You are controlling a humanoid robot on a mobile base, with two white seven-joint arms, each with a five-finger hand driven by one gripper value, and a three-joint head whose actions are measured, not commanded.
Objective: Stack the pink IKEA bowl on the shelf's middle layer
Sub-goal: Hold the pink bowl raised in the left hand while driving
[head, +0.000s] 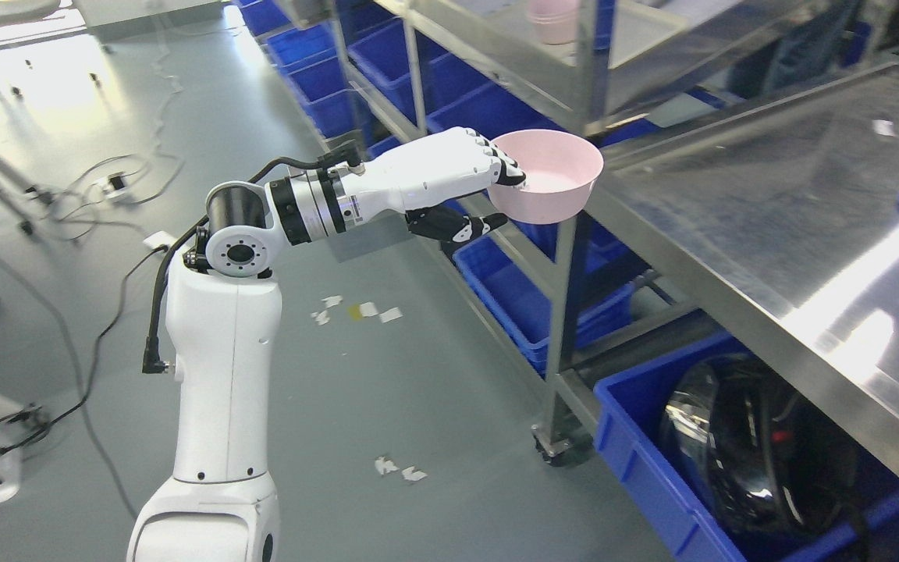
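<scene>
The steel shelf (pixel 574 78) holds a pink stack (pixel 551 19); your left hand (pixel 488 183) pinches the pink bowl (pixel 551 176) below it, stacking still undone

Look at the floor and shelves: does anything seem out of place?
Yes. Scraps of white paper lie scattered on the grey floor, like litter. The left hand holds the pink bowl level.

The pink bowl (pixel 552 176), upright and empty, hangs at the steel shelf (pixel 769 203) corner, rim pinched by fingers (pixel 506 168).
</scene>
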